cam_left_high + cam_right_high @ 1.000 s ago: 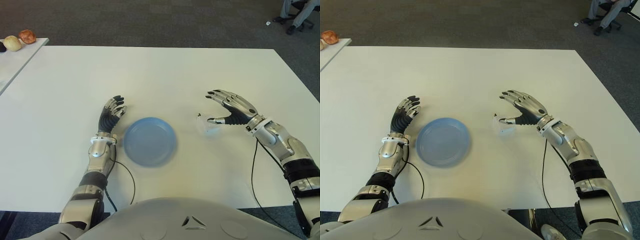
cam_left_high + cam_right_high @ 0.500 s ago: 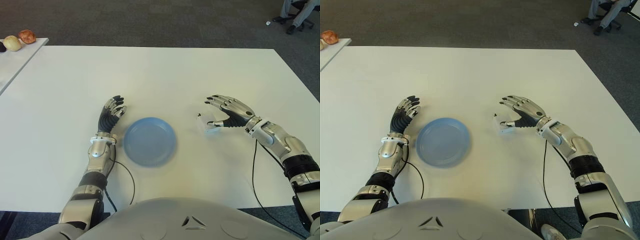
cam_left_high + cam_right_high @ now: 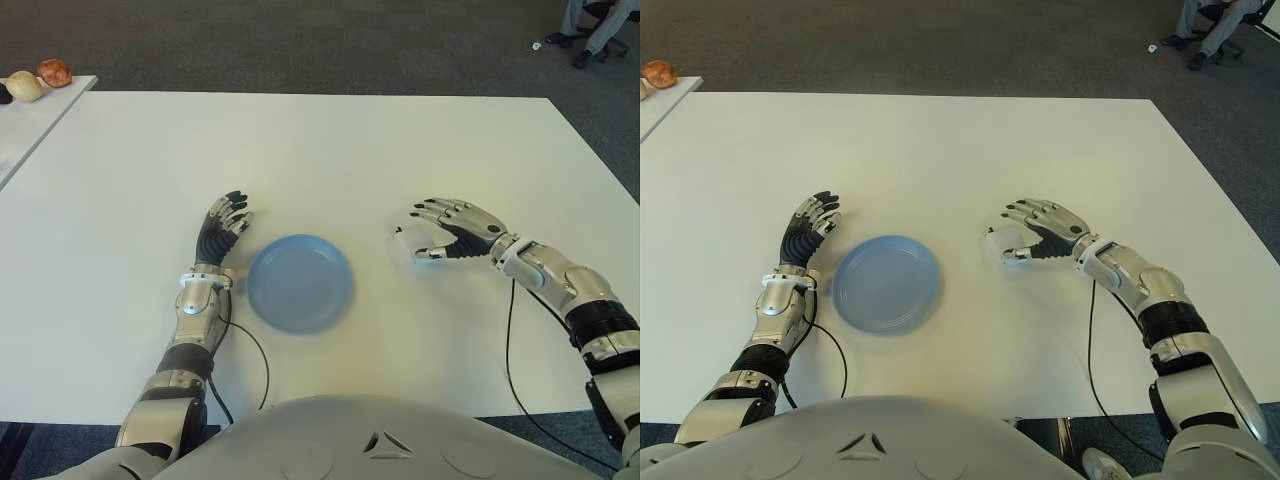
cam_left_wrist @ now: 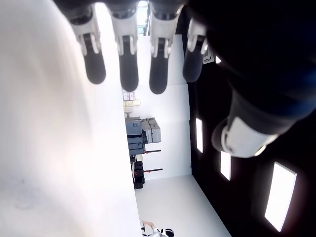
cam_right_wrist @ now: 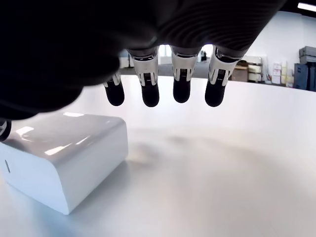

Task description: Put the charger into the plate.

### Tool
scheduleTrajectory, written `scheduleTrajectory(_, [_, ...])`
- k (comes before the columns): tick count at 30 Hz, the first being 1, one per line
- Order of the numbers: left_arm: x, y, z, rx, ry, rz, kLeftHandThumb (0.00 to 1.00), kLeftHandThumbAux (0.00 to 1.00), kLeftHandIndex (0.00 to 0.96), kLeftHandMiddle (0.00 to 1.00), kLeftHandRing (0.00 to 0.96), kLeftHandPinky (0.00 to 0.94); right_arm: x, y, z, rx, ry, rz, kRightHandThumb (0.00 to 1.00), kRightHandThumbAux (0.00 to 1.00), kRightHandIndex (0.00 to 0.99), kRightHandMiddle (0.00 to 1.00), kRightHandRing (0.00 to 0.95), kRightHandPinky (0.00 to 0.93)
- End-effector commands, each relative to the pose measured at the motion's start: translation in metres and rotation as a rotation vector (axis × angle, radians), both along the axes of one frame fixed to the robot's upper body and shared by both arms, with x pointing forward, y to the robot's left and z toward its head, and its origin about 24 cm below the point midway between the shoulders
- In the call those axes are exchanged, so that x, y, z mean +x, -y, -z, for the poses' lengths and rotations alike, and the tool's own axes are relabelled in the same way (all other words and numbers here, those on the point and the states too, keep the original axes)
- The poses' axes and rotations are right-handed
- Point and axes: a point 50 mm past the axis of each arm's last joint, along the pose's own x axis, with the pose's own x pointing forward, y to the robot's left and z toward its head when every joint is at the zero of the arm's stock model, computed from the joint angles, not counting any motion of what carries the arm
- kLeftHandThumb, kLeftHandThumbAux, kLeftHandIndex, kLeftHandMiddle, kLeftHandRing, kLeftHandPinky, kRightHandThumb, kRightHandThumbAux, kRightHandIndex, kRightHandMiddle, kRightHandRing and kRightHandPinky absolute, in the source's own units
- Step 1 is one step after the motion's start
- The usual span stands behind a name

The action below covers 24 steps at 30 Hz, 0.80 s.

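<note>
On the white table [image 3: 330, 150], right of centre: the white charger [image 3: 412, 246], lying flat on the surface, a small rounded block with glossy top. Well apart from the blue plate [image 3: 299, 282], which sits nearer the table's middle and holds nothing. Not in the plate, not lifted.

Over and just beside the charger: the right hand [image 3: 455, 228], palm down, fingers [image 5: 148, 89] arched forward and hanging above the tabletop. Thumb low beside the block, toward the charger's near end; from the head cameras, touching or only very close cannot be told. From the right wrist camera, four fingertips held clear of the charger [image 5: 59, 158] and not closed around it, daylight showing between them and the table. Spread and loosely curved, gripping nothing.

Left of the plate, just beside its rim: the left hand [image 3: 220, 228], idle, pointing away from the body, fingers [image 4: 123, 64] loosely curled and side by side with small gaps, thumb apart, holding nothing.

At the far left, on a neighbouring table [image 3: 30, 125]: a few rounded items [image 3: 40, 78], pale and orange-brown. At the far right corner of the floor: a person's legs [image 3: 590, 25] by a chair.
</note>
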Motion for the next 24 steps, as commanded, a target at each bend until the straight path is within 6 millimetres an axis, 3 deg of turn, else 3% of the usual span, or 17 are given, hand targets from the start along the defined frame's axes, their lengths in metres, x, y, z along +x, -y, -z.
scheduleTrajectory(1, [-0.0467, -0.0031, 0.0475, -0.037, -0.29, -0.039, 0.0, 0.625, 0.191, 0.222, 0.21, 0.206, -0.0003, -0.0011, 0.0016, -0.022, -0.001, -0.031, 0.252, 0.144, 0.0, 0.0, 0.0, 0.0])
scheduleTrajectory(24, [-0.0483, -0.0059, 0.0459, -0.046, -0.286, -0.035, 0.0, 0.611, 0.191, 0.217, 0.205, 0.207, -0.0025, -0.0092, 0.0071, -0.035, 0.001, -0.088, 0.263, 0.118, 0.0, 0.0, 0.0, 0.0])
